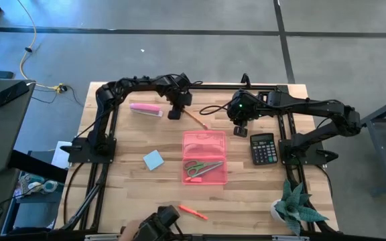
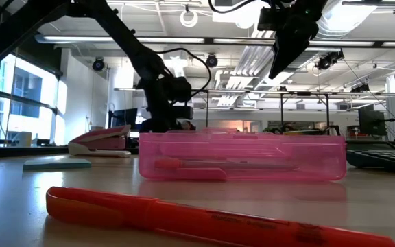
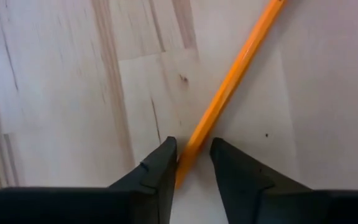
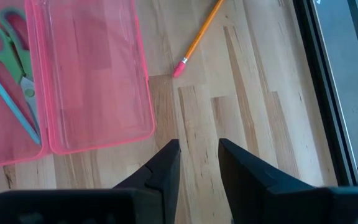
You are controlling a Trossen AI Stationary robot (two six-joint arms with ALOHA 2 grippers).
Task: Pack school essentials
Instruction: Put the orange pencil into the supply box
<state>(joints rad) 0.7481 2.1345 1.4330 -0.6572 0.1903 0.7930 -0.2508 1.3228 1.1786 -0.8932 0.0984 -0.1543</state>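
scissors (image 1: 202,167) already lie in the open pink case (image 1: 205,142), seemingly with a pencil or pen. left tool (image 3: 191,158) straddles the orange pencil (image 3: 229,87) on the table (image 1: 126,181), fingers narrow (grip not certain). right tool (image 4: 197,162) hovers part-open and empty; note pad (image 1: 153,159) and orange-red pen (image 1: 193,212) remain unpacked.

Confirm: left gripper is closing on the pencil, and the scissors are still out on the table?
Not quite. The scissors already lie inside the pink case, as the high view shows. The left gripper does straddle the pencil.
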